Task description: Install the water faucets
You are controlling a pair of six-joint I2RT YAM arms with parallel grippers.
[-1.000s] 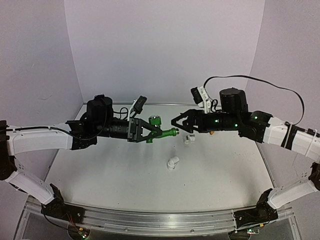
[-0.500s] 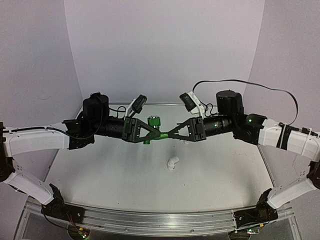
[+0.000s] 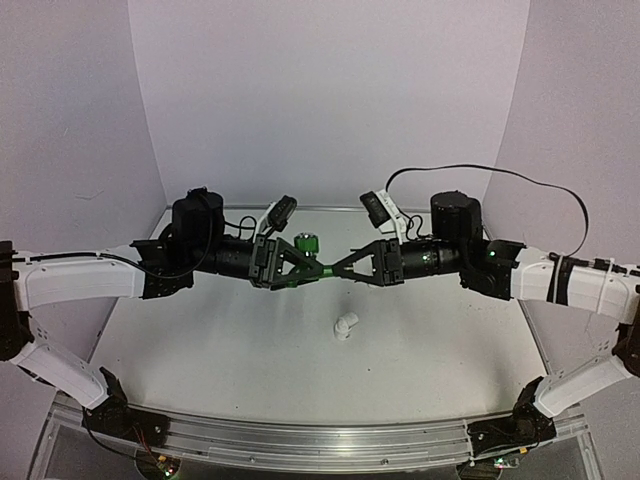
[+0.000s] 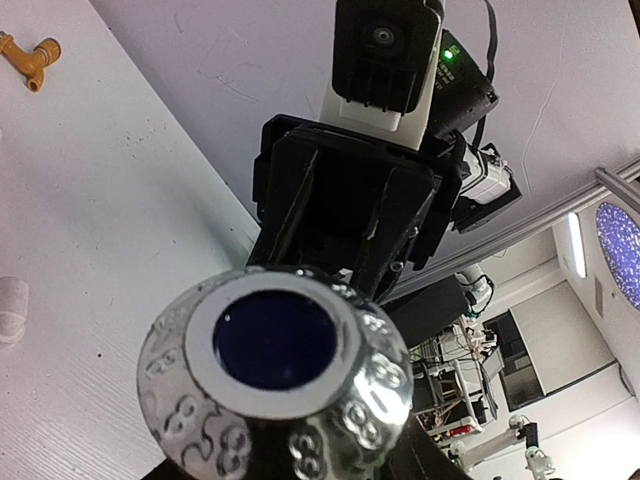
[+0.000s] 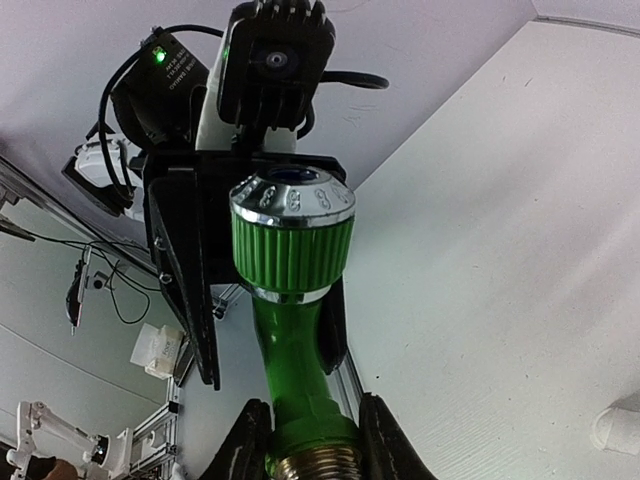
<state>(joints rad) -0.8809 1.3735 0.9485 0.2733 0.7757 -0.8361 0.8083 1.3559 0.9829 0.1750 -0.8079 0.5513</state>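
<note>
The green water faucet [image 3: 308, 244] hangs in mid-air between my two grippers, above the middle of the table. My right gripper [image 5: 312, 442] is shut on its threaded brass end, with the green body [image 5: 292, 335] and ribbed knob standing out beyond the fingers. My left gripper [image 3: 314, 268] faces it from the other side, fingers [image 5: 185, 300] apart, with a gap showing beside the faucet body. The faucet's chrome knob cap [image 4: 280, 365] fills the left wrist view and hides my left fingertips. The yellow-gold faucet [image 4: 30, 56] lies on the table.
One white pipe fitting [image 3: 345, 326] lies on the table in front of the grippers, and it also shows at the edge of the right wrist view. Purple walls close the table at the back and sides.
My right gripper moved left and shut on the green faucet's threaded end. My left gripper, which held the faucet, has loosened its fingers.
</note>
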